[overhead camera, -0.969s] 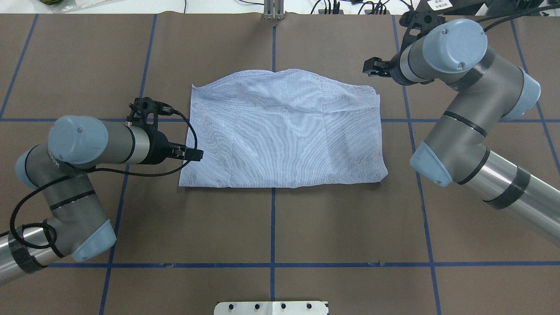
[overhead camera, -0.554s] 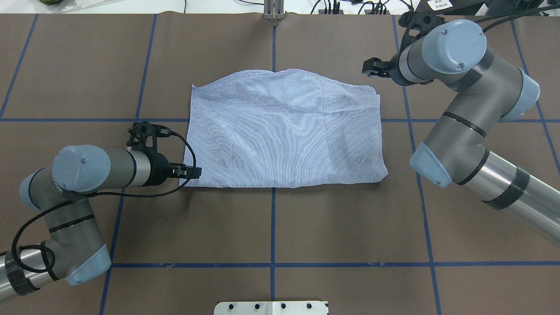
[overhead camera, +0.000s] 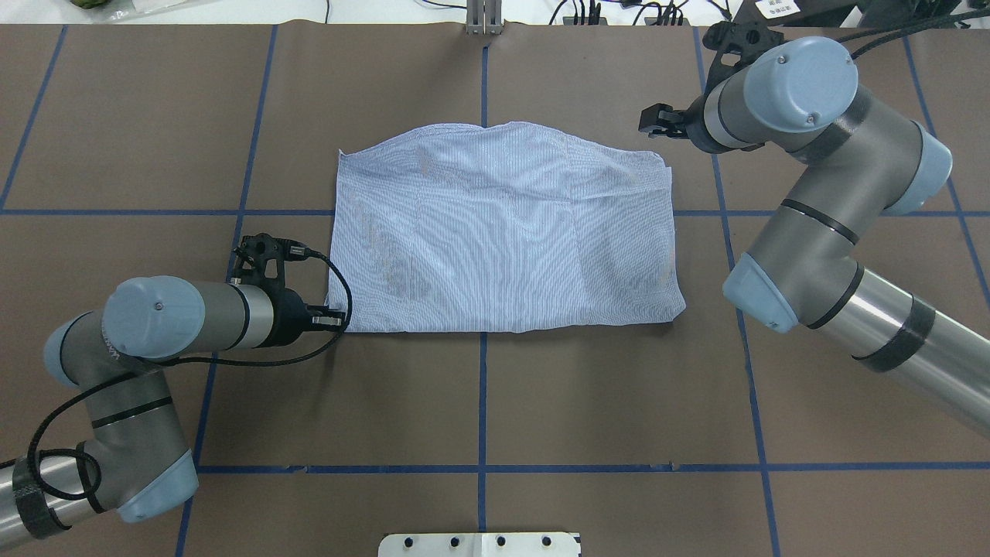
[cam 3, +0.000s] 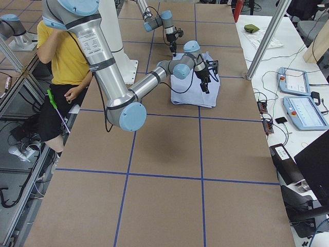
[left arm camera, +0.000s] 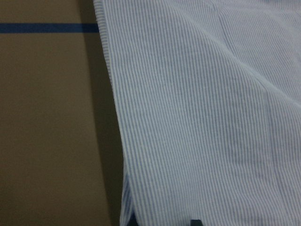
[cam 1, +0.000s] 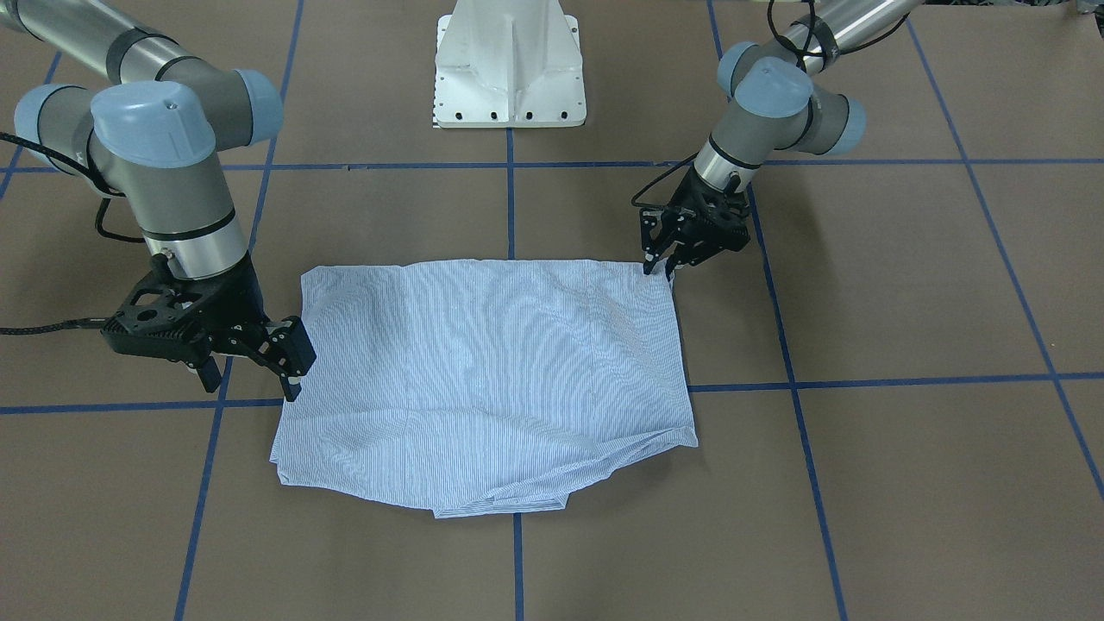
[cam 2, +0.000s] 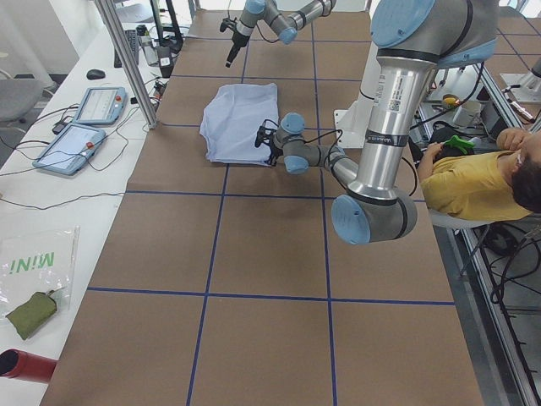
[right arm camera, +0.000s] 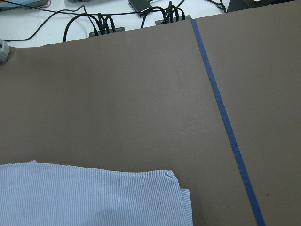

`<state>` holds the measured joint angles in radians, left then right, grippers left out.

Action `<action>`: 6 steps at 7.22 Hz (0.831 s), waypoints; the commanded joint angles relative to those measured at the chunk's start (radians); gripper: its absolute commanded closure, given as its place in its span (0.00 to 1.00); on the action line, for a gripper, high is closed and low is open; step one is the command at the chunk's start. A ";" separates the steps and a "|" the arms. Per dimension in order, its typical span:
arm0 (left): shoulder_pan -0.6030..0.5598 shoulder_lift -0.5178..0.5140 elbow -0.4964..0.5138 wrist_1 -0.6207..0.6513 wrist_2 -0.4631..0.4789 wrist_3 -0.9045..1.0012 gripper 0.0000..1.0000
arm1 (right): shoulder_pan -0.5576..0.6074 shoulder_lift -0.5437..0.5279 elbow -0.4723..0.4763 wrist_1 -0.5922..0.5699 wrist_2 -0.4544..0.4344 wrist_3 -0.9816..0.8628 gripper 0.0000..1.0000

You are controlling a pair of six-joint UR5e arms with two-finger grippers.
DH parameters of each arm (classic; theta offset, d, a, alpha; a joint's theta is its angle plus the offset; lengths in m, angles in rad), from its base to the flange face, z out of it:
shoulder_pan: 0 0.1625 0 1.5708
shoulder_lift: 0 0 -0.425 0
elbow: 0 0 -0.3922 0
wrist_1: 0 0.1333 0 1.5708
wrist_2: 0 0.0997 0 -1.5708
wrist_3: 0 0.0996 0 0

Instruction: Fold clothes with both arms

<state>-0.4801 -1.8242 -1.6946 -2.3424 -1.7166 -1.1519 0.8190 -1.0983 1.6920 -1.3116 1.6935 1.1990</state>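
Light-blue striped shirt [overhead camera: 503, 232] lies half-folded on the desk [overhead camera: 619, 387], and the left fingers [overhead camera: 339, 316], partly shut, have just slid along its edge to the near left corner and are closing on it, while the right fingers [overhead camera: 648, 124] hang open, empty, beside the far right corner.

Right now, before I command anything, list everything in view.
shirt: one, light blue striped, folded, table centre.
table: one, brown cover, blue tape grid.
pedestal base: one, white, robot's table edge.
control tablets: two, blue-grey, side bench.
pouch: one, green, side bench.
person: one, yellow top, seated beside robot.
left arm: one, grey, blue caps.
right arm: one, grey, blue caps.
left gripper: one, black, closing, shirt's near left corner.
right gripper: one, black, open, off shirt's far right corner.
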 commanded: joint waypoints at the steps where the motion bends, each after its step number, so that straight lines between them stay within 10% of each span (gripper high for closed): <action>1: 0.000 0.003 -0.020 0.002 0.002 0.004 1.00 | -0.003 0.000 -0.002 0.000 0.000 0.001 0.00; 6: -0.179 0.045 0.022 0.015 -0.003 0.291 1.00 | -0.026 0.000 0.005 0.006 -0.002 0.014 0.00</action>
<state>-0.5864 -1.7543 -1.7347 -2.3279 -1.7194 -0.9525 0.7989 -1.0983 1.6933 -1.3064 1.6920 1.2110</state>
